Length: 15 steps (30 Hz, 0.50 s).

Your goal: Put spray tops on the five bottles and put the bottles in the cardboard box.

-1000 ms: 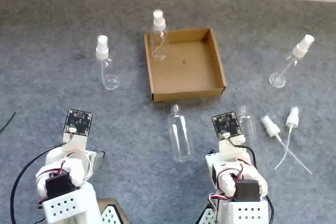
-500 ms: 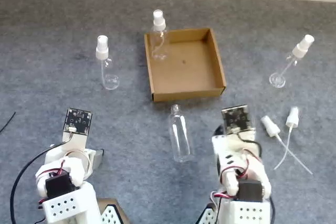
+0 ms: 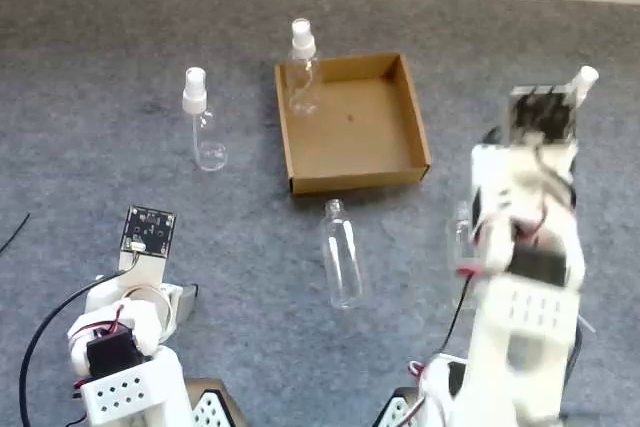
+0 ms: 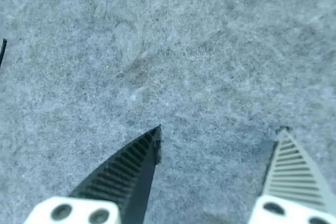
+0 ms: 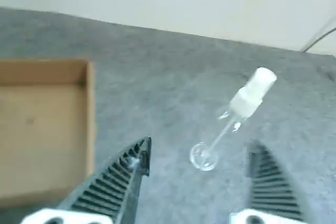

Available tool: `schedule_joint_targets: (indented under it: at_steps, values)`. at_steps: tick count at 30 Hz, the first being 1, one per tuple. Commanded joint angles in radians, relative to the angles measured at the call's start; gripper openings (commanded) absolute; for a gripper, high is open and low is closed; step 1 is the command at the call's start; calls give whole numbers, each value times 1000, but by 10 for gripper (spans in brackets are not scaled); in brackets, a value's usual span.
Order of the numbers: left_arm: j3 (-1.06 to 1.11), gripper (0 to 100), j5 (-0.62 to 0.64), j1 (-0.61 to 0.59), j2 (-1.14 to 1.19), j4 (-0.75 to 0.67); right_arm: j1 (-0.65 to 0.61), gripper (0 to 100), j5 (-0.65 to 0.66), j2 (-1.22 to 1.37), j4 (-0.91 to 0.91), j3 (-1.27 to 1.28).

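right claw (image 5: 200, 148) now up by capped bottle (image 5: 244, 100), jaws apart

bottle (image 3: 341, 257): lying, uncapped | cardboard box (image 3: 360, 183): just beyond it

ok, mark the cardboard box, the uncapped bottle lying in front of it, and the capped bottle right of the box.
cardboard box (image 3: 360, 179), high view, front wall.
uncapped bottle (image 3: 341, 259), high view, body.
capped bottle (image 5: 251, 93), right wrist view, white spray top.
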Motion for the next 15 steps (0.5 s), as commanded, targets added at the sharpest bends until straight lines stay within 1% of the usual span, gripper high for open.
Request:
schedule_joint_targets:
  at_steps: [1, 4, 8, 12, 15]
  values:
    - [21, 303, -6, 15, 1, -25, 90, 329, 3, 321, -308, -101]
    - [21, 303, -6, 15, 1, -25, 120, 330, 8, 444, -469, -94]
    - [21, 303, -6, 18, 1, -28, 145, 330, 11, 499, -616, -39]
    - [21, 303, -6, 19, 1, -29, 147, 330, 11, 588, -829, 30]
    - [21, 303, -6, 19, 1, -31, 150, 330, 8, 708, -920, 39]
